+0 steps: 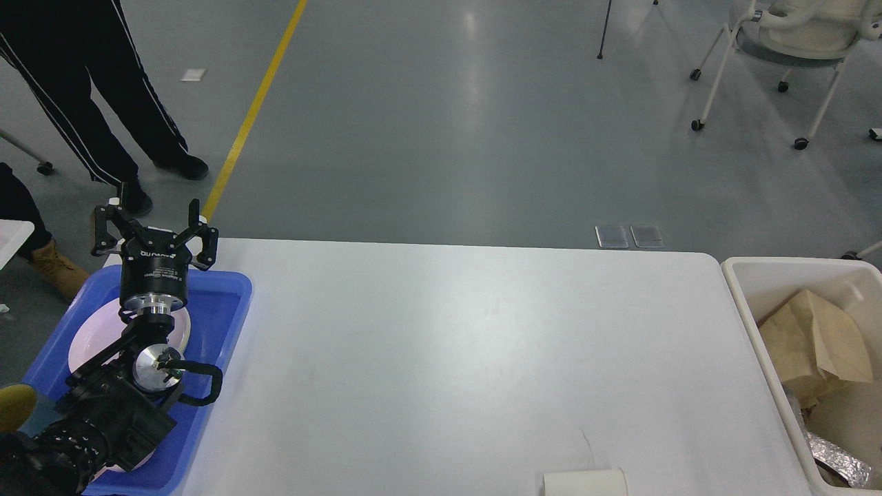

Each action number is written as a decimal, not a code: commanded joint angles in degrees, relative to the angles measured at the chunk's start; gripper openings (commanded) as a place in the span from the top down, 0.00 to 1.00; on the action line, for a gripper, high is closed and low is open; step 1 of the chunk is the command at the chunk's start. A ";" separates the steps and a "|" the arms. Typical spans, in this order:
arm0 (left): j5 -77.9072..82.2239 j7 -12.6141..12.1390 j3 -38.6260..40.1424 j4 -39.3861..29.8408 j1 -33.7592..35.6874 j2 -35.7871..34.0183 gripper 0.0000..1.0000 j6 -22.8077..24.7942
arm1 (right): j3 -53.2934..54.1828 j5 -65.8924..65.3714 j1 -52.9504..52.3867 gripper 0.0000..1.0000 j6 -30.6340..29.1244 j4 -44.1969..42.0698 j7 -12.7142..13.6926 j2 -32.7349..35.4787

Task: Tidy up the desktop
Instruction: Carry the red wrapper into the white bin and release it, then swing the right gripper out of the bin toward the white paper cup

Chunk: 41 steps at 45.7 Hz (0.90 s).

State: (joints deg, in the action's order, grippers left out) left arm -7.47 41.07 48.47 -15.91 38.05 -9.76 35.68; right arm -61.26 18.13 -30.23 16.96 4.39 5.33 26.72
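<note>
Still, the left end effector [155,231], fingers spread wide and empty over the blue tray [231,303], could clip the white plate [86,337] if lowered carelessly, while the counter [448,358] looks nearly cleared.

White counter [448,358], blue tray [224,303] holding a white plate [86,344], cream bin [765,275] with brown paper [820,337], black left tool [155,231]

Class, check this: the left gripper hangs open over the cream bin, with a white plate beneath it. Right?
Not quite. The head view shows the left gripper open over the blue tray, not the cream bin. The white plate does lie beneath it.
</note>
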 commanded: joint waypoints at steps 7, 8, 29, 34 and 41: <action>0.00 -0.03 -0.05 0.00 0.09 0.09 0.03 0.00 | 0.08 -0.11 -3.95 0.00 -0.08 0.01 0.12 -1.93; 0.00 -0.03 0.04 0.00 0.00 0.09 0.03 0.00 | 0.08 -0.11 -4.48 0.00 -0.08 0.01 0.12 -2.20; 0.00 -0.03 -0.05 0.00 0.09 0.09 0.03 0.00 | -0.09 -1.34 -13.36 0.00 -3.07 1.06 0.12 -3.61; 0.00 -0.03 0.04 0.00 0.09 0.09 0.03 0.00 | 0.00 -3.19 -14.94 0.00 -3.07 1.06 0.21 -3.43; 0.00 -0.03 0.04 0.00 0.09 0.09 0.03 0.00 | 0.17 -3.81 -14.95 0.00 -3.07 1.15 0.21 -2.82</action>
State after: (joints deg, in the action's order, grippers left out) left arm -7.47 41.02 48.49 -15.91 38.14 -9.67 35.68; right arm -61.28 14.68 -45.13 13.92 5.48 5.53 23.36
